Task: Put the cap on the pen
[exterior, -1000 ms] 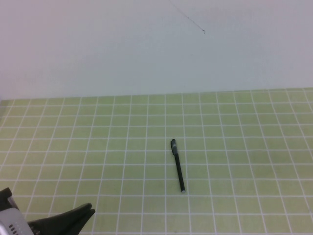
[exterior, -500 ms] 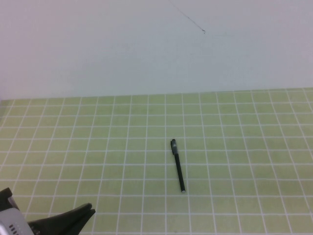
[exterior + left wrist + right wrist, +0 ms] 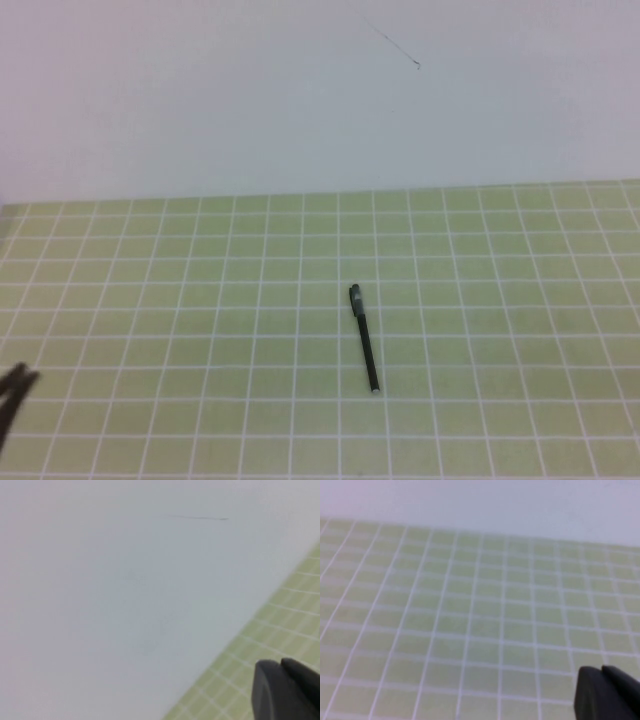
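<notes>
The pen (image 3: 365,342) is a thin black stick lying on the green grid mat (image 3: 200,300), just right of centre in the high view. Its small silvery tip points toward the near edge, and its far end is a little thicker. No separate cap piece shows in any view. My left gripper (image 3: 18,381) is only a dark sliver at the far left edge, far from the pen. In the left wrist view the left gripper (image 3: 281,664) is shut and empty, facing the white wall. My right gripper (image 3: 601,670) shows only in the right wrist view, shut and empty over the mat.
A white wall (image 3: 300,100) with a thin dark scratch (image 3: 392,44) stands behind the mat. The mat's white grid lines run to the right and near edges of the high view.
My left gripper has pulled back to the left, from the near-left corner to a sliver at the left edge. The pen has not moved.
</notes>
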Robot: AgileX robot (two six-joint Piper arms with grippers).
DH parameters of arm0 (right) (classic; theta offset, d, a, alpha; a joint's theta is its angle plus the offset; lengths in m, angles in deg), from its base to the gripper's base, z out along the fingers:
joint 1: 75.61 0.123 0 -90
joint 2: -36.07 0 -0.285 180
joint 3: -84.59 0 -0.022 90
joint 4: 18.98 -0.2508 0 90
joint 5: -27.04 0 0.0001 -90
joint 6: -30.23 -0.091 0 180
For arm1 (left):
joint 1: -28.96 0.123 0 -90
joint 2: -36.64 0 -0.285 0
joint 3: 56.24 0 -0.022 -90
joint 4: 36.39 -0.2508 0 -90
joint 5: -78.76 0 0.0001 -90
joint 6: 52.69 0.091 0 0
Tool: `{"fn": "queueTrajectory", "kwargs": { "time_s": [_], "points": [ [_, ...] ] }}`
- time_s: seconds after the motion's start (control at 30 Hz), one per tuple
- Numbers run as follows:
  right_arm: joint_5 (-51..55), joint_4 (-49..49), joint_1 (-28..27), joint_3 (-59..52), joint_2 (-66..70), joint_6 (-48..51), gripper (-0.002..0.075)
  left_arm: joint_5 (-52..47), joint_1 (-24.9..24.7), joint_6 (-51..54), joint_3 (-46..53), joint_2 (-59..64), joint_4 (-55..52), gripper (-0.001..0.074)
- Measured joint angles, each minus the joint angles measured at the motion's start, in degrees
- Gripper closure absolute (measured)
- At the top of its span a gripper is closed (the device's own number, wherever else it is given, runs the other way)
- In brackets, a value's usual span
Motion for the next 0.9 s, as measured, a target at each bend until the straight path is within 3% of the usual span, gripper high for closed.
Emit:
{"fn": "queueTrajectory", "kwargs": {
  "time_s": [0.17, 0.27, 0.4, 0.6, 0.8, 0.9],
  "points": [
    [-10.06, -2.07, -11.35, -7.48, -9.69, 0.0, 0.0727, 0.58, 7.61, -2.88, 0.7, -8.11, 3.18, 0.0735],
    [-14.27, -5.09, -15.45, -10.75, -13.21, 0.0, 0.0727, 2.42, 10.94, -16.07, 0.69, -11.83, 10.59, 0.0735],
    [-15.13, -5.87, -15.86, -11.46, -14.28, 0.0, 0.0727, 2.16, 13.94, -29.97, 0.69, -15.79, 14.07, 0.0735],
    [-20.5, -5.47, -15.75, -13.37, -13.86, 1.04, 0.0727, 2.29, 17.53, -31.58, 1.14, -15.91, 13.99, 0.0735],
    [-24.94, -31.35, -15.31, -17.03, -16.36, 31.51, 0.0727, 3.02, 18.08, -31.91, 2.01, -15.79, 14.0, 0.0735],
    [-25.04, -32.13, -15.31, -20.81, -17.54, 34.59, 0.0727, 3.07, 17.97, -31.91, 2.48, -15.79, 14.0, 0.0735]
  ]
}}
